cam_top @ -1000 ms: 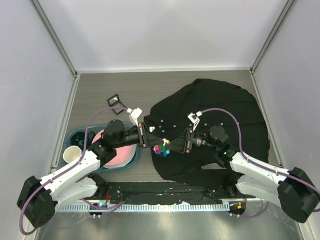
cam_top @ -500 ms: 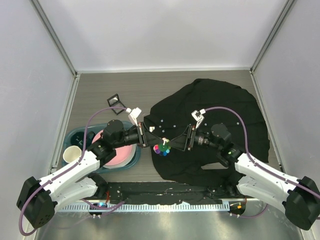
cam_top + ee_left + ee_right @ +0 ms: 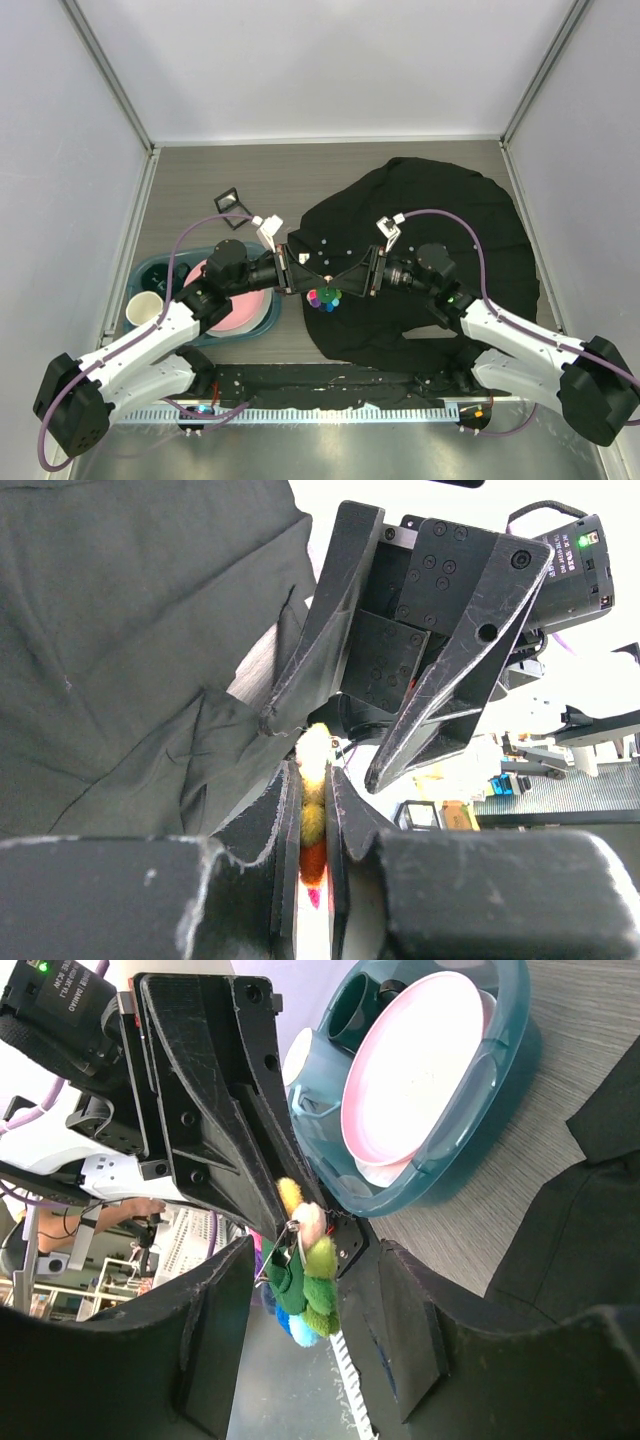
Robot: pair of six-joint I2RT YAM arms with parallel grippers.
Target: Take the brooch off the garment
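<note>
My left pincer (image 3: 312, 776) was clamped narrow on the brooch (image 3: 312, 830), steadying it beside the shirt's (image 3: 120, 630) edge. My right pincer (image 3: 305, 1255) stood spread, one finger either side of the petals, placed for a second hold. Whether the pin was free of the cloth could not be determined.

One brooch (image 3: 322, 297), one garment (image 3: 450, 210) — one basin (image 3: 490, 1080), one plate (image 3: 420, 1065), one white cup (image 3: 144, 308), one dark cup (image 3: 352, 1012).

brooch (image 3: 312, 1260) fuzzy, soft petals; garment (image 3: 450, 200) matt black cloth; table (image 3: 260, 180) grey woodgrain; tub (image 3: 497, 1090) glossy plastic.
</note>
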